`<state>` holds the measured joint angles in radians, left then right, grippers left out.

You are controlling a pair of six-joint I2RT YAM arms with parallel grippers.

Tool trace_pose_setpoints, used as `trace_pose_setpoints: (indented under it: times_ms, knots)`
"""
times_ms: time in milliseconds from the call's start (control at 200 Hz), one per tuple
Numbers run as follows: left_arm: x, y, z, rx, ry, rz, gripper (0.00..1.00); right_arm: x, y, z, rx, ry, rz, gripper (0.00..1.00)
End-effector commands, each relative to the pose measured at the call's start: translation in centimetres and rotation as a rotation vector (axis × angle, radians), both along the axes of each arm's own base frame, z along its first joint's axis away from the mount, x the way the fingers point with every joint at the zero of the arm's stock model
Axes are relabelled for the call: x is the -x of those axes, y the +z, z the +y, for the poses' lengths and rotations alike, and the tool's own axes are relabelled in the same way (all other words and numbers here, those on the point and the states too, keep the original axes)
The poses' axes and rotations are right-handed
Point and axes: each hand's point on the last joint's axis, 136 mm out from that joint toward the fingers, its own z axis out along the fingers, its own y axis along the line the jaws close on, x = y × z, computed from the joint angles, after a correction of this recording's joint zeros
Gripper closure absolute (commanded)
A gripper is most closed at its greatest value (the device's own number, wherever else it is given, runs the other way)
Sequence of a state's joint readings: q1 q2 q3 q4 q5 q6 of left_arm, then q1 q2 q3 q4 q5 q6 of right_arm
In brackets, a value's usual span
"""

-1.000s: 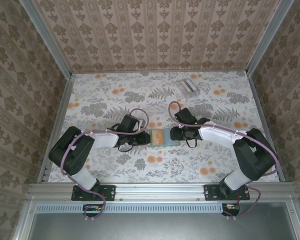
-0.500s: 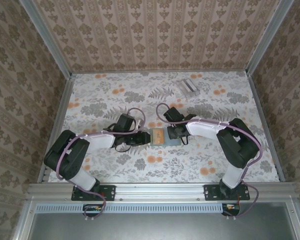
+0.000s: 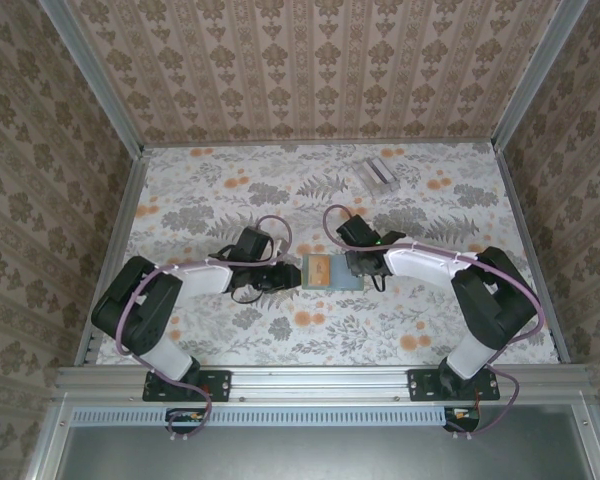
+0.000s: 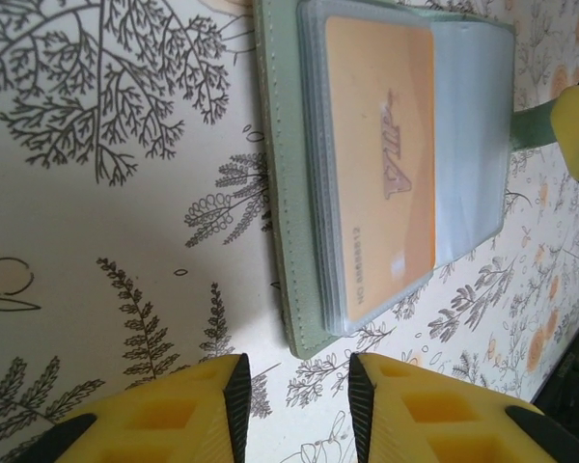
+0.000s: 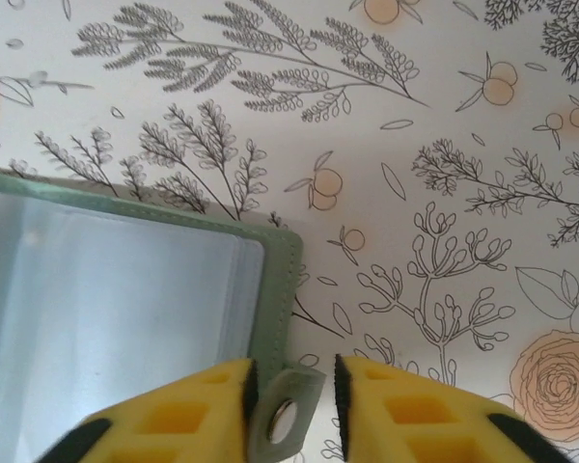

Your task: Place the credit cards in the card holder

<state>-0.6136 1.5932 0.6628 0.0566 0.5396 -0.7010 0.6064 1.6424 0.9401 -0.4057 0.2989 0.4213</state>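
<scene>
Top external: the left gripper [image 3: 292,276] sits just left of the open card holder [image 3: 327,272], mid-table [image 3: 220,180]. The right gripper [image 3: 352,266] is at its right edge, and a clear stand [image 3: 378,175] is well apart, at the back, just right of centre.

Left wrist: fingers [image 4: 203,400] slightly apart, empty, just short of the holder. An orange card [image 4: 381,164] sits in a clear sleeve, so one card looks done.

Right wrist: fingers [image 5: 386,405] straddle the snap tab [image 5: 289,410]; pinched or not, cannot tell. Whether more cards are left, cannot tell.
</scene>
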Motion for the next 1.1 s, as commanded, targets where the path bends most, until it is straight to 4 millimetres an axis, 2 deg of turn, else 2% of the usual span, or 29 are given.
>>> trace_pose_setpoints:
  times_ms: [0,235,325,490,655,725,790,865,925,985,1095]
  knots:
    - [-0.2,0.2,-0.8,0.023,-0.012,0.017,0.67,0.6,0.1,-0.2,-0.058,-0.027,0.006,0.78]
    - [-0.9,1.2,-2.0,0.062,-0.034,-0.022,0.72,0.6,0.1,2.7,-0.366,0.001,0.016,0.93]
    - [-1.4,2.1,-2.7,0.107,-0.025,-0.038,0.73,0.4,0.1,3.6,-0.469,0.002,0.031,0.94]
    - [-2.4,5.4,-4.1,0.18,-0.047,-0.105,0.75,0.1,0.2,5.6,-0.592,0.02,0.039,0.96]
    - [-2.6,6.5,-4.6,0.19,-0.068,-0.113,0.76,-0.6,0.3,7.0,-0.673,0.017,0.037,0.97]
    - [-2.9,6.6,-3.3,0.146,-0.032,-0.11,0.75,-0.8,0.2,6.7,-0.657,0.0,0.038,0.97]
    - [-3.4,5.8,-0.7,0.053,0.045,-0.109,0.71,-0.8,0.3,6.3,-0.631,0.001,0.031,0.97]
    - [-3.5,5.3,2.2,-0.066,0.087,-0.123,0.61,-0.8,0.4,5.9,-0.604,0.006,0.019,0.96]
    - [-3.2,4.7,4.1,-0.143,0.105,-0.108,0.59,-0.8,0.5,5.9,-0.592,0.013,0.022,0.96]
    - [-2.7,4.3,5.0,-0.171,0.112,-0.087,0.58,-0.8,0.7,5.9,-0.584,0.026,0.023,0.96]
    - [-1.7,2.9,5.5,-0.205,0.074,-0.003,0.56,-1.0,0.6,5.8,-0.57,0.033,0.017,0.94]
